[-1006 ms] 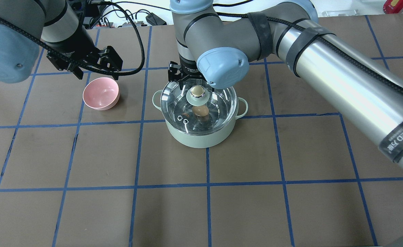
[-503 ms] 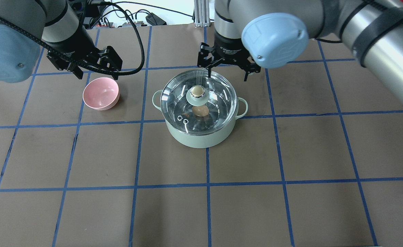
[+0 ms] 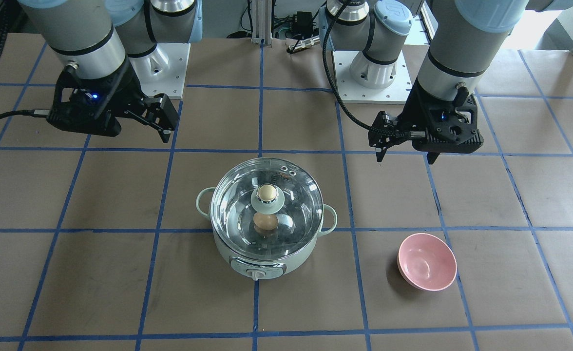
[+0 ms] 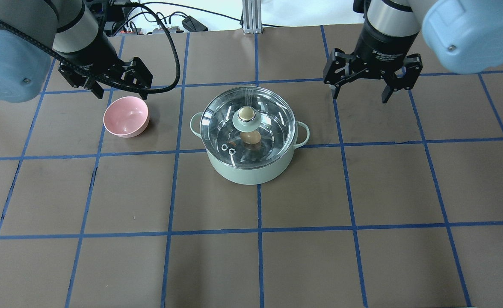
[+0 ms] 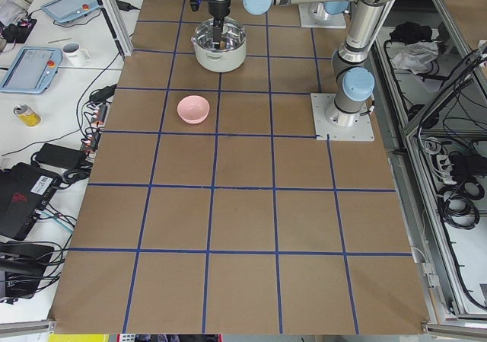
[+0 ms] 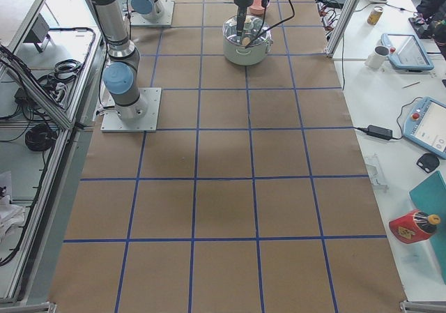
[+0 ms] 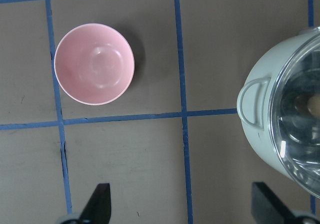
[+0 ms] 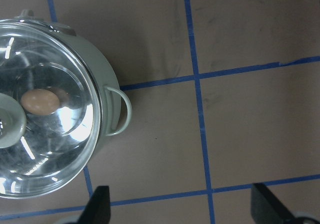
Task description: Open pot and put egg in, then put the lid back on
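Observation:
The mint-green pot (image 4: 247, 173) stands mid-table with the clear glass lid (image 4: 273, 128) seated on it, beige knob (image 4: 246, 113) on top. The tan egg (image 4: 250, 137) lies inside on the steel floor, seen through the glass, also in the front view (image 3: 265, 222) and the right wrist view (image 8: 40, 101). My right gripper (image 4: 359, 96) is open and empty, hovering above the table to the right of and beyond the pot. My left gripper (image 4: 121, 87) is open and empty, hovering just beyond the pink bowl, left of the pot.
A small pink bowl (image 4: 126, 116) sits empty to the left of the pot; it also shows in the left wrist view (image 7: 94, 63). Brown paper with blue tape grid lines covers the table. Cables and an aluminium post stand at the far edge.
My right gripper has moved from the lid's knob up and away to the right, open, leaving the lid on the pot. The left arm has not moved.

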